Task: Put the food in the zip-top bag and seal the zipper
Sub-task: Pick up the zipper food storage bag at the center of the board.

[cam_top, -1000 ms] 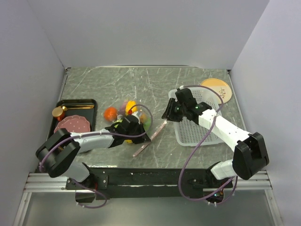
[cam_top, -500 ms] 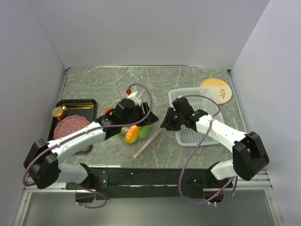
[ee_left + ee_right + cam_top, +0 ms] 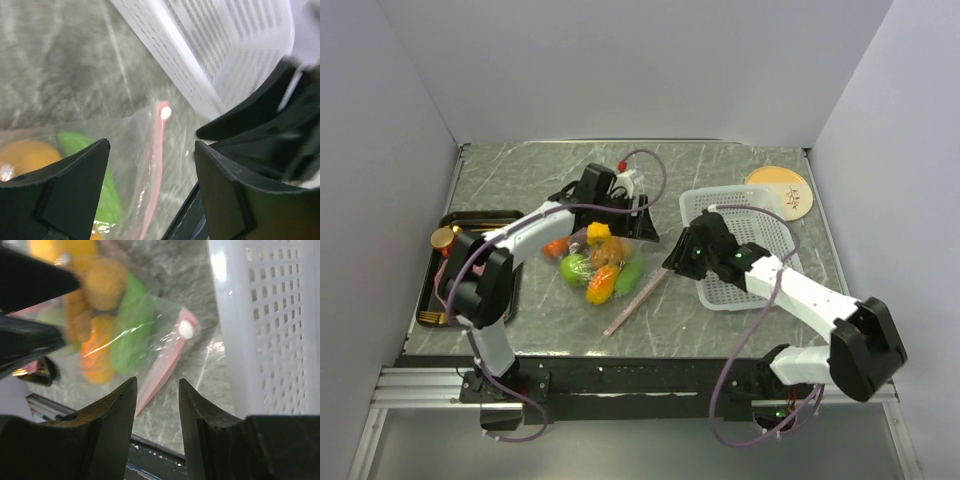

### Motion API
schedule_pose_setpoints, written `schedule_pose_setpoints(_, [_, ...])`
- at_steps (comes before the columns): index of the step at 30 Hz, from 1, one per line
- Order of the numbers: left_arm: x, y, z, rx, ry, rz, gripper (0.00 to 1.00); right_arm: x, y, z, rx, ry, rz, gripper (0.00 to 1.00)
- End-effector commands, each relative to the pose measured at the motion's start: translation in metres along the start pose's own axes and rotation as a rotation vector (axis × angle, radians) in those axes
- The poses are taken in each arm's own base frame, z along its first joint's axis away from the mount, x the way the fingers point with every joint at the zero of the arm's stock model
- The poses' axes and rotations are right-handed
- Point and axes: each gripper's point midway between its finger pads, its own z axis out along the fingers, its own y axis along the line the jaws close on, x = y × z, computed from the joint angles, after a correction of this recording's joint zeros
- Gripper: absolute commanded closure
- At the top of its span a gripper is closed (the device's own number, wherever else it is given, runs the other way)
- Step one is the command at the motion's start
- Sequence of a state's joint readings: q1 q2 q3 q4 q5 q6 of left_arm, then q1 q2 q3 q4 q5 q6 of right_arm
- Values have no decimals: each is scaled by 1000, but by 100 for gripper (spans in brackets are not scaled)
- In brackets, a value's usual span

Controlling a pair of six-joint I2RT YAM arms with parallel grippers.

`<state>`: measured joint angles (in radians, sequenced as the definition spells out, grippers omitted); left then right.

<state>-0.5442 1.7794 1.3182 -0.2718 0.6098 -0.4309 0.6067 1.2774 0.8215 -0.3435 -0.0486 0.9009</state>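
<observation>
Food inside zip-top bag, tabletop centre. Left gripper wide open, empty. Right gripper half open, empty, lined up on zipper, likely for sealing.

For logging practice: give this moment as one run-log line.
clear plastic bag: toy fruits inside | left tool: open, empty | right tool: open over pink zipper strip

Food in the bag (basket to its right)
</observation>
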Motion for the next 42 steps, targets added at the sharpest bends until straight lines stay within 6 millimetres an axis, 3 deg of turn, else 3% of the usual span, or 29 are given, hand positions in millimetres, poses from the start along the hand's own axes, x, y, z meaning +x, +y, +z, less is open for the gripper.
schedule_pose_setpoints(1, [14, -18, -6, 120, 126, 227, 26, -11, 6, -20, -46, -85, -2, 53])
schedule_pose_setpoints(3, [21, -10, -4, 125, 173, 270, 22, -11, 4, -30, -50, -101, -7, 53])
schedule_pose_setpoints(4, [15, -7, -2, 106, 162, 274, 22, -13, 1, -33, -41, -119, -6, 53])
schedule_pose_setpoints(10, [28, 13, 24, 225, 277, 291, 23, -13, 0, -53, -58, -133, -19, 52])
schedule_pose_setpoints(15, [26, 16, 33, 274, 290, 334, 21, -17, 6, -65, -84, -152, -20, 51])
schedule_pose_setpoints(20, [21, 8, 38, 349, 292, 337, 22, -17, 7, -65, -92, -154, -16, 50])
schedule_pose_setpoints(26, [42, 16, 43, 391, 352, 295, 31, -16, 2, -61, -70, -150, -24, 49])
schedule_pose_setpoints(33, [44, 9, 42, 449, 345, 286, 33, -11, 4, -53, -79, -121, -17, 49])
schedule_pose_setpoints(37, [43, 3, 42, 486, 334, 285, 48, -11, 4, -50, -71, -117, -21, 49])
schedule_pose_setpoints(42, [42, 1, 46, 489, 332, 256, 94, -13, 2, -48, -54, -120, -18, 48])
